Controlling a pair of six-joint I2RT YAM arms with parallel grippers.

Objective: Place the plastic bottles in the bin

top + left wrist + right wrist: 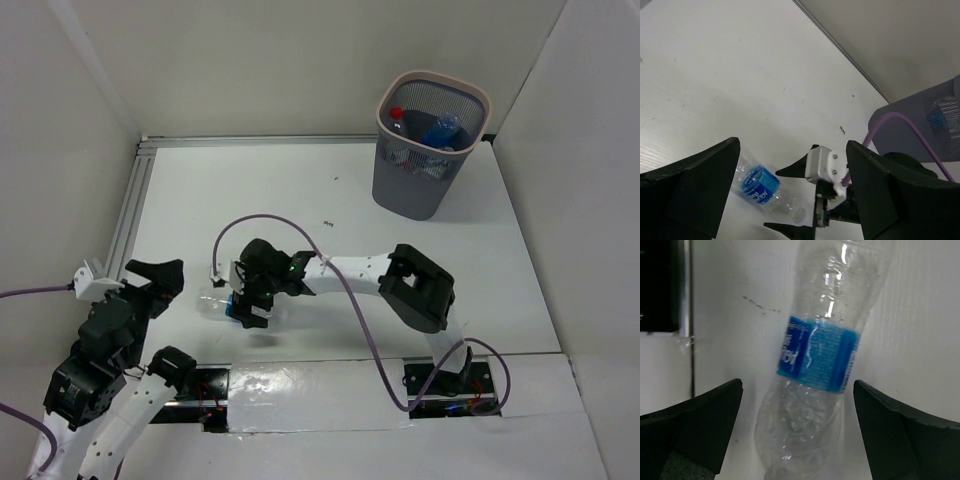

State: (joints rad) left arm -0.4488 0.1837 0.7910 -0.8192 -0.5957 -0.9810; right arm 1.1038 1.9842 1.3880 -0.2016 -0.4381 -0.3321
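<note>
Grey mesh bin (410,190) with a pale pinkish rim, tall and rounded-square at the top, stands upright on the flat white table (250,190). Inside the bin, a clear bottle with a red cap (397,118) leans against its left wall, and a bottle with blue on it (443,130) lies toward its right wall. More clear plastic shows through the mesh lower down, too tangled to count.

One crumpled clear plastic bottle with a blue label (215,303) lies on its side on the table, well apart from the bin, to the bin's near left.

The black two-finger right gripper (252,300) hangs over that bottle, its arm reaching away from the bin. Its jaws stand wide. In the right wrist view the dark fingers (705,420) sit on either side of the bottle's body, with bare table showing between each finger and the plastic, so nothing is gripped.

The black left gripper (158,285) is farther still from the bin, beyond the lying bottle. Its jaws also stand wide and hold nothing, and in its wrist view the bottle and part of the right gripper show between them, with part of the bin off to the right.

A thin purple cable (340,290) loops along the right arm on the side of the bottle nearer the bin.
</note>
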